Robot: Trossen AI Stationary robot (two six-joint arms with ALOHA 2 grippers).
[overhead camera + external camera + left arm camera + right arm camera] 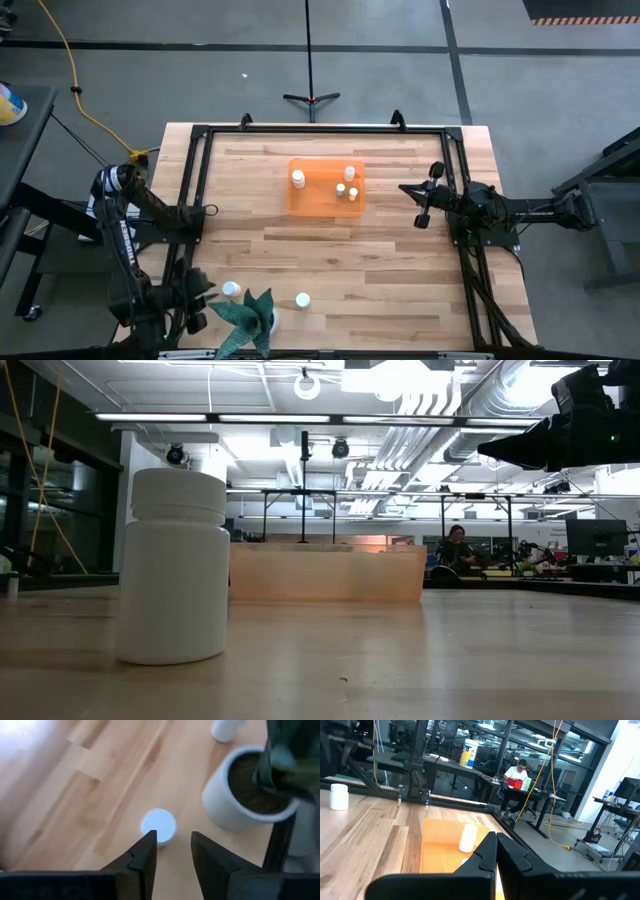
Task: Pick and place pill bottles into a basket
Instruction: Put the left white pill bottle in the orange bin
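Table: a light wooden plank table top (330,250) ringed by a black metal frame, seen from above with both dark arms at its sides.

Basket: the shallow rectangular translucent orange plastic bin (322,200) sits toward the far middle of the table; in the low view it shows as an orange wall (325,573) across the background.

Bottles in the basket: four small white capped cylindrical pill bottles stand inside it, one near its left wall (298,179), one at its far right corner (350,173), and two close together by its right wall (341,189) (353,194).

Bottles on the table: two more stand at the near edge, one just left of the plant (231,290) and one to the plant's right (302,300). A bottle fills the low view's foreground (173,565).

Plant: a white round pot holding a green spiky plant (250,318) stands at the near edge between those two bottles.

Left gripper (172,851): over the near left corner, jaws parted, the white-capped bottle (158,825) just ahead of its fingertips and beside the pot (245,795).

Right gripper (420,205): just right of the basket above the table, fingers drawn together on nothing.

Background: a seated person (516,776) at a desk beyond the table.
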